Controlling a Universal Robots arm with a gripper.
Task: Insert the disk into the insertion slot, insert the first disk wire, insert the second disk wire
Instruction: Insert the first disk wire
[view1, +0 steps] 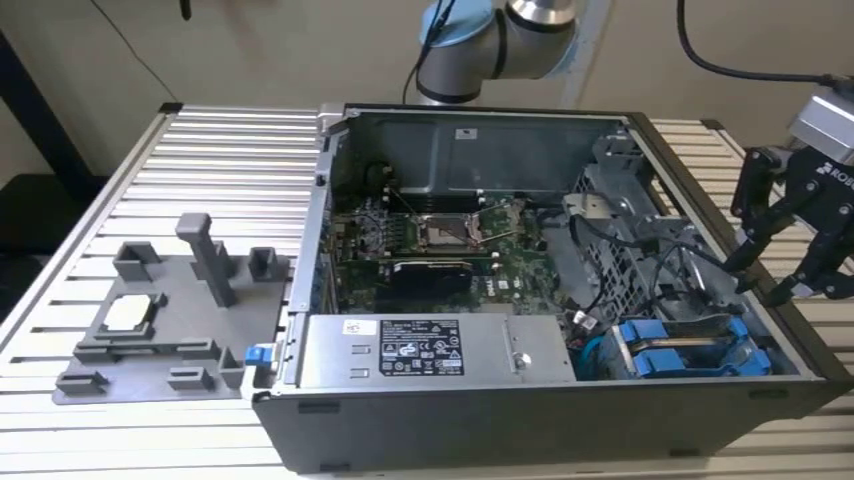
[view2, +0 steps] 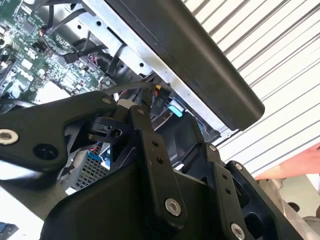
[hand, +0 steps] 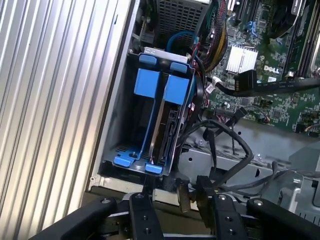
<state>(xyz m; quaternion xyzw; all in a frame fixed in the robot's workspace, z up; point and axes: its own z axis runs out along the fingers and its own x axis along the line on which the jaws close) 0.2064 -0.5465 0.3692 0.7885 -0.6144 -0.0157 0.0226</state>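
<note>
Over the right wall of the open computer case (view1: 534, 420), at the exterior view's right, my pincer (view1: 761, 288) hangs with fingers partly open, gripping nothing. Case sits on a slatted metal table (view1: 227, 150). Disk (hand: 170, 125) in its blue carrier stands inside the grey drive cage (hand: 112, 130) at the case's near right corner, blue handle showing, just beside a second blue-handled carrier (hand: 149, 82). Loose black cables (hand: 227, 145) loop just beside the cage, on the motherboard (view1: 441, 235) side. Connector ends (hand: 202, 187) lie close to my fingers in the first wrist view; can't tell if any wire is plugged into the disk. Power-supply box (view1: 414, 350) with white label sits left of the cage along the near wall. Grey fixture plate (view1: 160, 320) lies on the table at the exterior view's left, right beside the case.
</note>
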